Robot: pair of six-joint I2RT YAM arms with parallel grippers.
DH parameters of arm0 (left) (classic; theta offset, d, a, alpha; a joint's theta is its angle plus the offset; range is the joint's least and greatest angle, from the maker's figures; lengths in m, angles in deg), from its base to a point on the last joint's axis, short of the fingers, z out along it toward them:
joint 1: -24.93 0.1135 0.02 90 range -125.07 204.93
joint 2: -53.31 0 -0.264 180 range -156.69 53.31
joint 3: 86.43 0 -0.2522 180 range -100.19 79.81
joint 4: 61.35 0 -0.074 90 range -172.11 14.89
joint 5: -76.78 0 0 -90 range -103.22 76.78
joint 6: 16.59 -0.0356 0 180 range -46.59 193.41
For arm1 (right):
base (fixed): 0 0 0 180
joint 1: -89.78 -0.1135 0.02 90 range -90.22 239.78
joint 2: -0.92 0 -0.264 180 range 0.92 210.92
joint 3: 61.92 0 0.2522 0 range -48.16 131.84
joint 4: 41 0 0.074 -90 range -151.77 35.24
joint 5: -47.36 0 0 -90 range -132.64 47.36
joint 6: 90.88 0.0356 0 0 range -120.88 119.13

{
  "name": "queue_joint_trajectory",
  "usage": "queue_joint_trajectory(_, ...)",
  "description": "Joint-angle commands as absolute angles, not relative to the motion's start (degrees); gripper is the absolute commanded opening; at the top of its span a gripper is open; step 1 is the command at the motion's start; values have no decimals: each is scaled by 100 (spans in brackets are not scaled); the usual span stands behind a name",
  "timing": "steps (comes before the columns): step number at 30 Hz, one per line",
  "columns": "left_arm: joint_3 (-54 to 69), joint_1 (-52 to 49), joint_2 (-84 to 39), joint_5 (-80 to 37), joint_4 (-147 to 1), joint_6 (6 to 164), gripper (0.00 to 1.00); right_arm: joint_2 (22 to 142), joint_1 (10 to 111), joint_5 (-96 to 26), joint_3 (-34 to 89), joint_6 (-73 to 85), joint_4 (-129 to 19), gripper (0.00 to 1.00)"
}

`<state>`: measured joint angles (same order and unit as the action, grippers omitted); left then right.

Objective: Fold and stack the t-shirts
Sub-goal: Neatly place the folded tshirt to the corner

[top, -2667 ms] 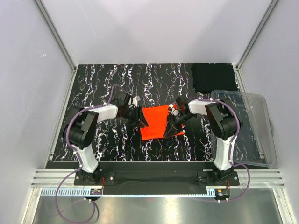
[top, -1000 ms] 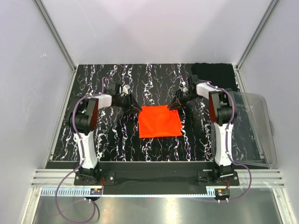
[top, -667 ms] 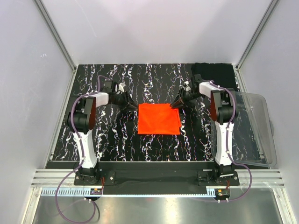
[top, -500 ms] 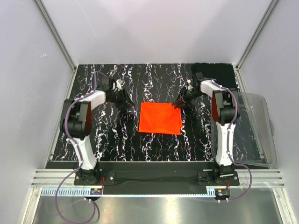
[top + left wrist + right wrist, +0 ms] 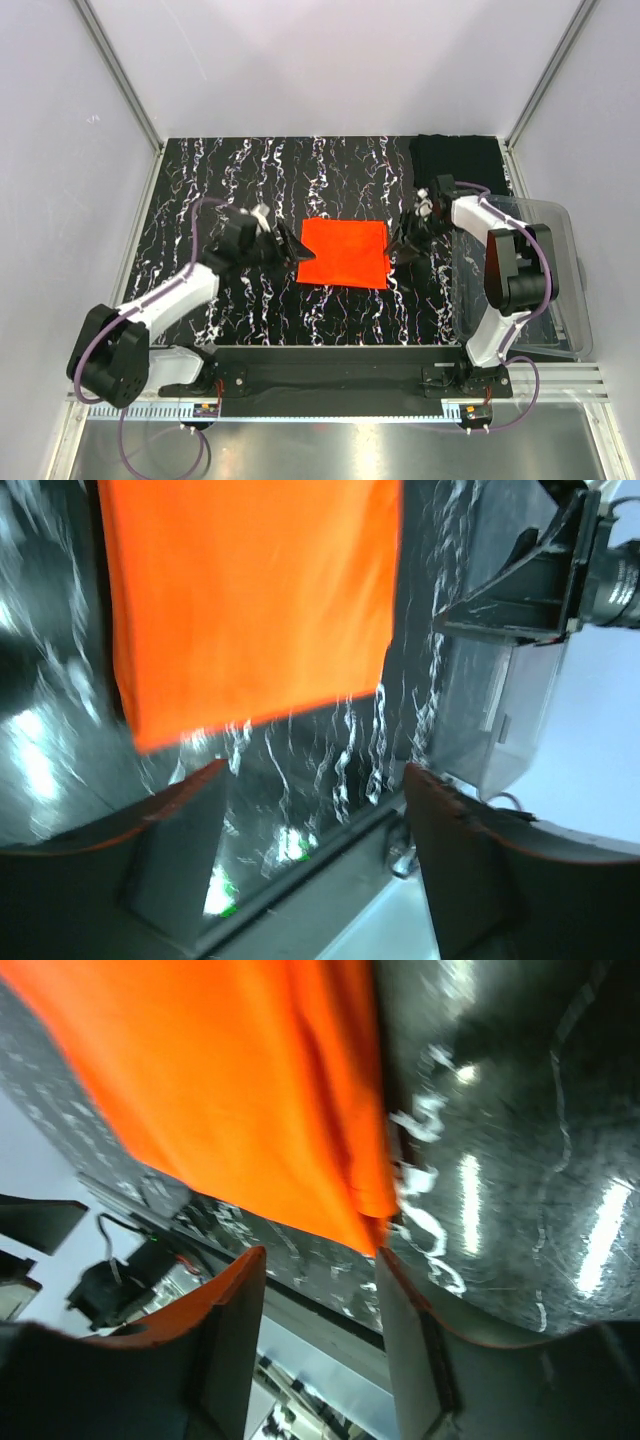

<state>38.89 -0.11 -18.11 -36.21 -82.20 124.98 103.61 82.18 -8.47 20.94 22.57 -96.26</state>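
The orange-red t-shirt (image 5: 343, 252) lies folded into a flat rectangle in the middle of the marbled black table (image 5: 230, 180). It also shows in the left wrist view (image 5: 250, 590) and in the right wrist view (image 5: 230, 1080). The black t-shirt (image 5: 458, 165) lies folded at the back right corner. My left gripper (image 5: 296, 251) is open and empty at the orange shirt's left edge. My right gripper (image 5: 402, 247) is open and empty at the shirt's right edge; its fingertips (image 5: 380, 1260) are about midway along that edge.
A clear plastic bin (image 5: 530, 275) stands at the right side of the table, close behind my right arm. Grey walls close in the table on the left, back and right.
Both grippers let go of the orange shirt, which now lies flat and folded. The left arm rose but stayed at the shirt's left edge; the right gripper moved nearer along its right edge.
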Motion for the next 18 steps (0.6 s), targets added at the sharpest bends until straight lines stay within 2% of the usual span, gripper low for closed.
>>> queue_joint_trajectory(1, 4840, -537, -1419, -2818, -6564, 14595, 78, 10191, 8222, -1004, 1558, 2030, -9398, 56)
queue_joint_trajectory(3, 5289, -1065, -1349, -2186, -5907, 15047, 79, 10190, 8222, -994, 1425, 2074, -9142, 61)
queue_joint_trajectory(8, 5556, -1918, -1594, -1105, -5393, 16006, 78, 10594, 8134, -731, 1187, 2180, -8659, 61)
queue_joint_trajectory(18, 5670, -2429, -2868, -593, -4646, 17106, 73, 10648, 7151, -221, 1002, 3251, -7858, 60)
